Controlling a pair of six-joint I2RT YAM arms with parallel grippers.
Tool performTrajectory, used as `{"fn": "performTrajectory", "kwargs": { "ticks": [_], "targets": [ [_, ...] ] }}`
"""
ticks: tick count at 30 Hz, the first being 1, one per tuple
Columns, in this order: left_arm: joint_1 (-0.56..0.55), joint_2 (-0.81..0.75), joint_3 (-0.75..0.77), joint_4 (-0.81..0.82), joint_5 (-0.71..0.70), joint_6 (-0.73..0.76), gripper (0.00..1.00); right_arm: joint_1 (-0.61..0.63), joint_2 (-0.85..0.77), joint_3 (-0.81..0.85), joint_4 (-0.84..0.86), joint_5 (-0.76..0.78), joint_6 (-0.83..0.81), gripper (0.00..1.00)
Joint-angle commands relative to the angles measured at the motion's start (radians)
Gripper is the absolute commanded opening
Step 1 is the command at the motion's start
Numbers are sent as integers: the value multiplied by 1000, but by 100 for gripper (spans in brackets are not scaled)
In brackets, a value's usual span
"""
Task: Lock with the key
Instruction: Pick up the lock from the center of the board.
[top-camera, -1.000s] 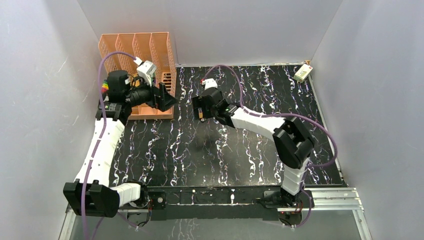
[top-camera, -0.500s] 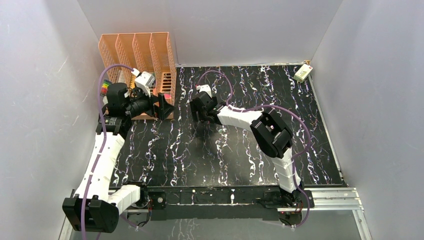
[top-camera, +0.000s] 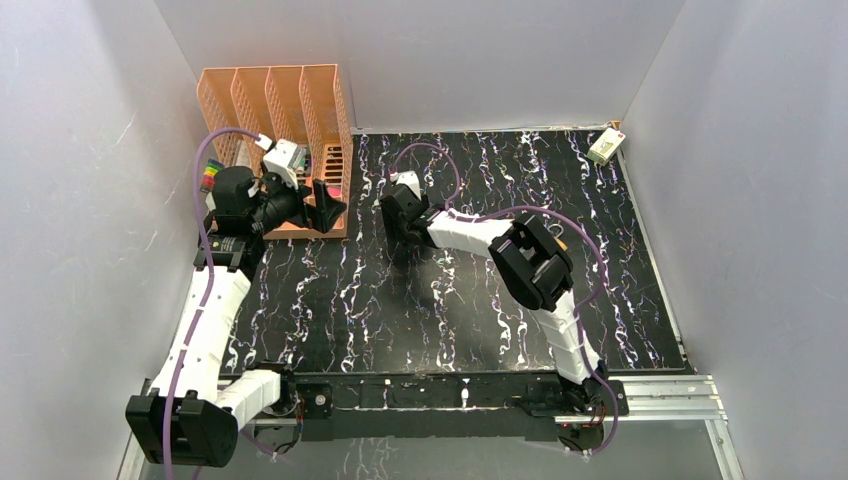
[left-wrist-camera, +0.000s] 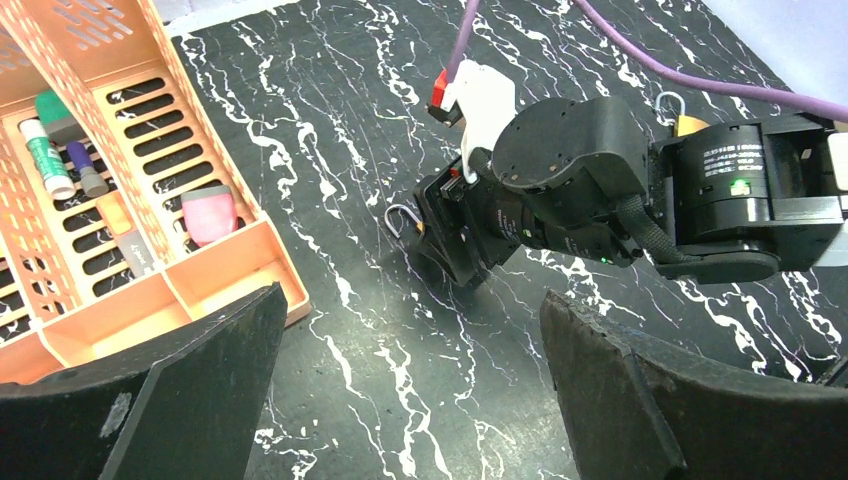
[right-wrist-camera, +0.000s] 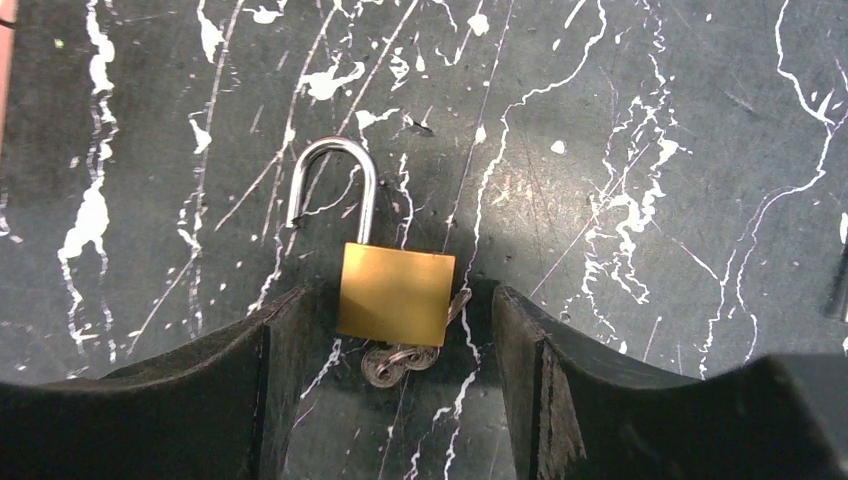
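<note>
Brass padlock (right-wrist-camera: 395, 293), shackle open, flat on the mat mid-table; keys (right-wrist-camera: 398, 362) at its base, partly tucked beneath. Right gripper (right-wrist-camera: 402, 320): jaws apart, flanking the lock body, gaps both sides. Left gripper (left-wrist-camera: 410, 400): spread wide, empty, hovering beside orange slotted plastic organiser (left-wrist-camera: 90, 60) holding markers (left-wrist-camera: 45, 155). Black mat (top-camera: 450, 320), white marble veining; plain grey walls (top-camera: 420, 60).

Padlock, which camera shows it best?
The right wrist view: the padlock lies whole between the jaws, shackle open, key at its base. The left wrist view shows mostly its shackle; in the top view the right gripper hides it.
</note>
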Motion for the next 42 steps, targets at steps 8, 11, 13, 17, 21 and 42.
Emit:
{"fn": "performTrajectory", "kwargs": {
  "ticks": [8,11,13,17,21,42],
  "targets": [
    [5,-64,-28,31,-20,9,98,-10,44,27,24,58,-2,60],
    [6,-62,-32,32,-17,9,98,-10,58,41,21,61,-9,55],
    [5,-64,-34,28,-19,8,98,-10,65,50,16,61,-10,52],
    [6,-64,-38,26,-26,10,98,-10,68,58,16,59,-34,40],
    [6,-50,-36,22,-23,10,98,-13,-3,-28,109,-83,-147,35],
    [-17,130,21,47,740,-85,95,-175,-838,-487,153,-1033,-324,39]
  ]
}}
